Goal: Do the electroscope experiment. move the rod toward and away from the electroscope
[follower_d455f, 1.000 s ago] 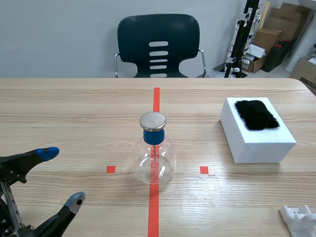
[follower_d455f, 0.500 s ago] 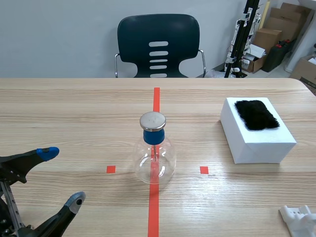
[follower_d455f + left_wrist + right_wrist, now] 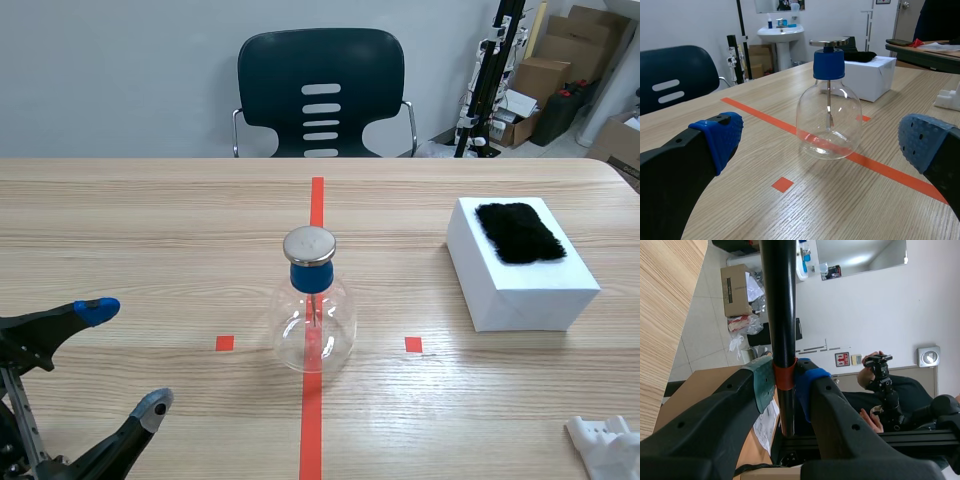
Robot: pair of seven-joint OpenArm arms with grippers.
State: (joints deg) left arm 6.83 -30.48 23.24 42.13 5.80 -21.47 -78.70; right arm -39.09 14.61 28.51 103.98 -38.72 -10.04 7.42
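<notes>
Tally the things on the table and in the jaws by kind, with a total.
Clear glass flask electroscope with blue stopper and metal disc: 1
White rectangular box: 1
Black fur patch on the box: 1
Black rod with an orange-red band: 1
White object, partly cut off, kind unclear: 1
Total: 5

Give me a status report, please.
Left gripper open, facing clear glass flask electroscope. Right gripper shut on black rod with orange band. White box with black fur stands aside.

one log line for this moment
left gripper: open, electroscope ahead of it | right gripper: shut on black rod, outside scene view | electroscope: upright on centre tape line, untouched | fur: on white box
</notes>
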